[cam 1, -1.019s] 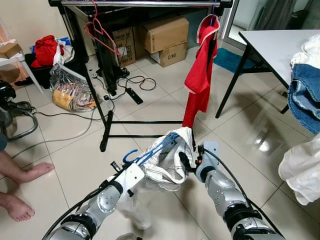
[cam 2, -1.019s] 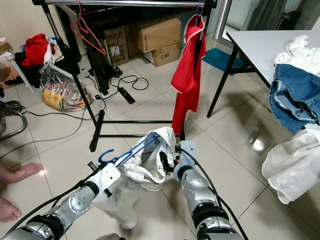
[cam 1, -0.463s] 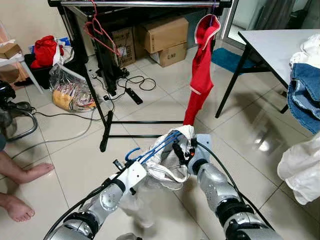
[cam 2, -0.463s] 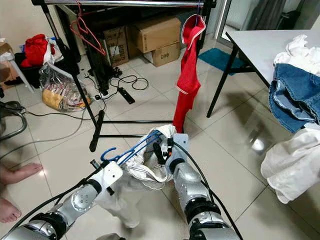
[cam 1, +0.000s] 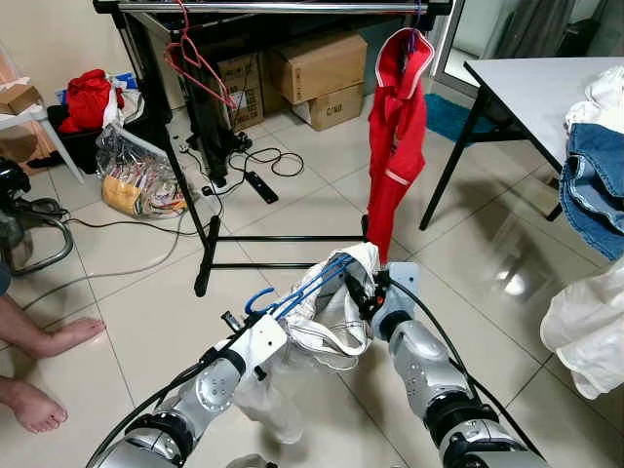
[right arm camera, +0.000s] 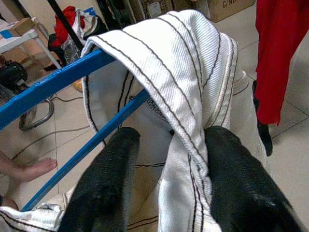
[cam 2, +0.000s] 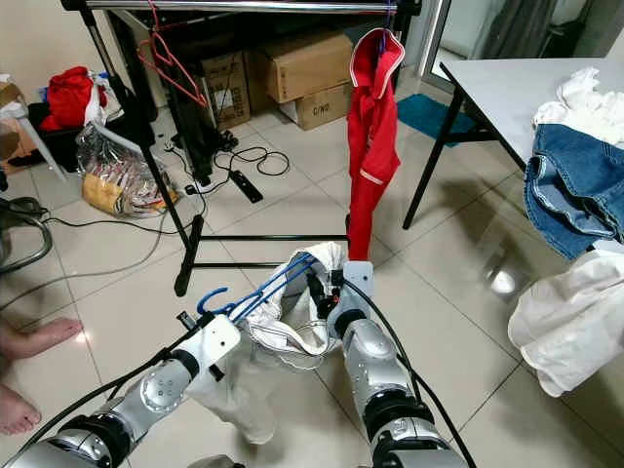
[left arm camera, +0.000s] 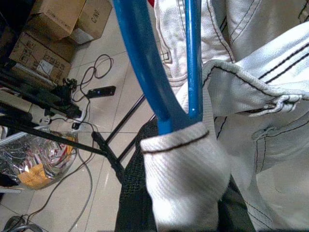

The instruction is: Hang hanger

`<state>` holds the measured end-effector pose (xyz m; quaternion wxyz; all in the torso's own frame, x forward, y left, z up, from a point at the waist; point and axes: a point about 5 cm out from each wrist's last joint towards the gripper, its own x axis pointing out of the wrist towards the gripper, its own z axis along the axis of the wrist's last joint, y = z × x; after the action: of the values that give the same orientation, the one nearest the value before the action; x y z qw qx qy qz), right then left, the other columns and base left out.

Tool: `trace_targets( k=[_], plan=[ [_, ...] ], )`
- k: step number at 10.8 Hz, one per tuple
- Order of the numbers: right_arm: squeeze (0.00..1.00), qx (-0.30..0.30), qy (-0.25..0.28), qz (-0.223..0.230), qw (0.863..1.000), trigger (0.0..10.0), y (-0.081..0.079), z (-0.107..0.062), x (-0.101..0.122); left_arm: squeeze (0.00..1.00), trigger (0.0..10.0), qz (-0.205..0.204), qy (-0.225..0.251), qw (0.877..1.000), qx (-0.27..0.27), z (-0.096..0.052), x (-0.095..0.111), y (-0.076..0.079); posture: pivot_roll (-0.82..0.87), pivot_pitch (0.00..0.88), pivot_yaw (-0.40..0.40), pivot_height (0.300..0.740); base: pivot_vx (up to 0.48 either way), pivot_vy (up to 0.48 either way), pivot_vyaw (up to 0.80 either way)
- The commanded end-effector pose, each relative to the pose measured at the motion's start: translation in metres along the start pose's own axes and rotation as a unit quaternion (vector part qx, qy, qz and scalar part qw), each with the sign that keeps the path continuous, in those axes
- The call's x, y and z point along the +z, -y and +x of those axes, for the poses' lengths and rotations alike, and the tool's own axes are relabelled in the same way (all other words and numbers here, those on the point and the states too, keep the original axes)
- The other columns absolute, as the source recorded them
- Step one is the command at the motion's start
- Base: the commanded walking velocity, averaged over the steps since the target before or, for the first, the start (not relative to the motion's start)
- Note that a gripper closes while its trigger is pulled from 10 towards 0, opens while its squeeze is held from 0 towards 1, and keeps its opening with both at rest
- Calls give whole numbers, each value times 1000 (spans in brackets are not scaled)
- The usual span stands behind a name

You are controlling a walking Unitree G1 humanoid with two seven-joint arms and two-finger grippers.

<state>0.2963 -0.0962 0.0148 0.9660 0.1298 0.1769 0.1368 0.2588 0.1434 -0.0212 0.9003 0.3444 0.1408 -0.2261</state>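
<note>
Red jacket (cam 1: 395,127) swung round, right gripper (cam 1: 363,289) open around white garment (cam 1: 331,312), left gripper (cam 1: 255,336) clamping blue hanger (cam 1: 292,297).

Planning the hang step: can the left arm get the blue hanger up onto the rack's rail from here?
Probably not yet. The left tool holds the blue hanger low over the floor; the rail sits far above and ahead, with nothing between them.

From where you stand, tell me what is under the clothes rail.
Under the clothes rail: cardboard boxes, a pink hanger, a red garment, cables and a power strip. The rack's black upright covers things behind.
</note>
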Motion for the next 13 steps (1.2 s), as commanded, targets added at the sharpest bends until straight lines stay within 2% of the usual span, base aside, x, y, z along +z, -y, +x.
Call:
trace_targets(
  k=[1, 5, 7, 11, 13],
  plan=[
    [0, 3, 6, -3, 1000, 0, 0, -1, 1, 0, 10000, 1, 19, 1000, 12, 5, 10, -6, -3, 0, 60, 740, 0, 0, 0],
    [0, 6, 8, -10, 1000, 0, -1, -1, 0, 0, 10000, -1, 20, 1000, 16, 5, 9, -6, 4, 0, 51, 740, 0, 0, 0],
    [0, 25, 49, 16, 998, 0, -5, 1, 12, 0, 10000, -1, 20, 1000, 17, 5, 9, -7, 4, 0, 51, 740, 0, 0, 0],
    [0, 118, 132, 72, 982, 0, -23, -3, 31, 0, 10000, -5, 16, 1000, 21, 6, 10, -9, 7, 0, 47, 740, 0, 0, 0],
    [0, 158, 161, 81, 971, 0, -27, -8, 38, 0, 10000, -37, -5, 999, 27, 9, 9, -16, 6, 0, 42, 740, 0, 0, 0]
  ],
)
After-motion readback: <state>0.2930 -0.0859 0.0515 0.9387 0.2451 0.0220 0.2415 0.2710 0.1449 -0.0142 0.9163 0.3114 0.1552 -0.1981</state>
